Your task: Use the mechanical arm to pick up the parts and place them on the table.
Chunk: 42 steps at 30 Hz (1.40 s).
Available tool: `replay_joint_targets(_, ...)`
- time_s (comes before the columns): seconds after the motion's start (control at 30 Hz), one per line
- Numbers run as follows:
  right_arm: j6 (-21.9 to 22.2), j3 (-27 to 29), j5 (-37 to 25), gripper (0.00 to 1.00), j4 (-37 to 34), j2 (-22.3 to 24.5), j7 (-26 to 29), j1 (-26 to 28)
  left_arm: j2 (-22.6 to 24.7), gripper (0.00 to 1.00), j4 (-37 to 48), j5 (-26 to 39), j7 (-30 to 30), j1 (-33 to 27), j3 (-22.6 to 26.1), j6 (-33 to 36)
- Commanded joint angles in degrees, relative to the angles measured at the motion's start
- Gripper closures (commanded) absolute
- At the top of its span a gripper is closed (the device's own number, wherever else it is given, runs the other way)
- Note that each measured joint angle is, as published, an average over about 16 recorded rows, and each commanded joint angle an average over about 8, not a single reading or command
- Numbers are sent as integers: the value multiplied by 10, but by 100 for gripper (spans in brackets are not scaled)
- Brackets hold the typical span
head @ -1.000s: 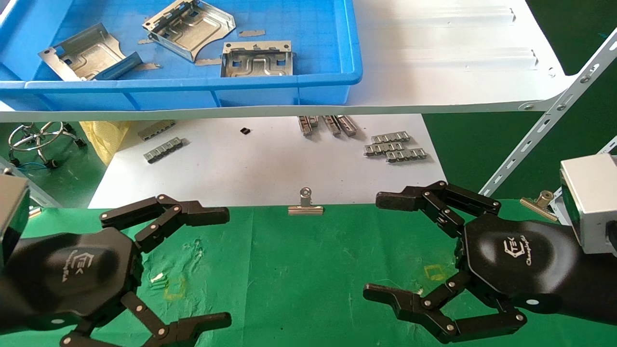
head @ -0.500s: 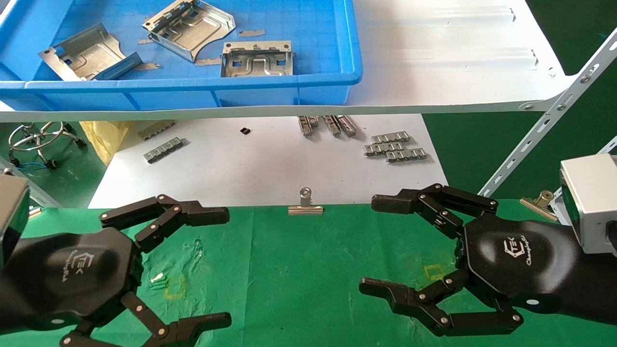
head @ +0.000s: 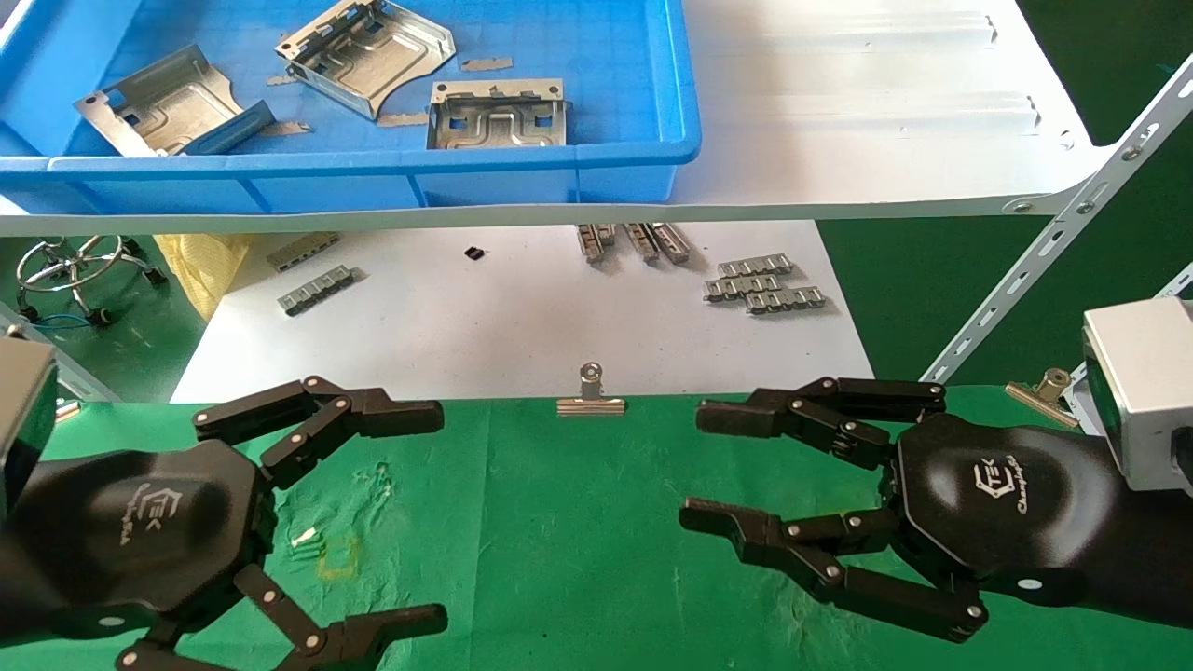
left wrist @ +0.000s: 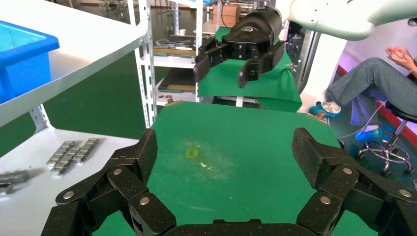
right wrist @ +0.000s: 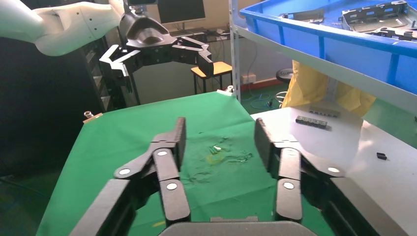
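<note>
Both grippers hover empty over the green table point(head: 559, 522), probably waiting to reach up for a pick. The left gripper point(head: 410, 508) has its claws spread wide; the right gripper point(head: 694, 466) is open too, claws less far apart. Beyond the table edge, binder clips pin the cloth. Farthest off, on the white shelf point(head: 839, 140), three parts point(head: 499, 114) lie in the blue tray point(head: 596, 158), none on the table yet
</note>
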Motion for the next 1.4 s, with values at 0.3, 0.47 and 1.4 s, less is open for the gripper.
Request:
replay_joint_targets(0.3, 0, 0, 0, 100, 0, 0, 0, 0, 0, 0, 0, 0, 0, 0, 0, 0)
replay_joint_targets(0.47, 0, 0, 0, 100, 0, 0, 0, 0, 0, 0, 0, 0, 0, 0, 0, 0)
replay_joint_targets(1.4, 0, 0, 0, 100, 0, 0, 0, 0, 42, 0, 53, 64, -23, -144, 24, -6)
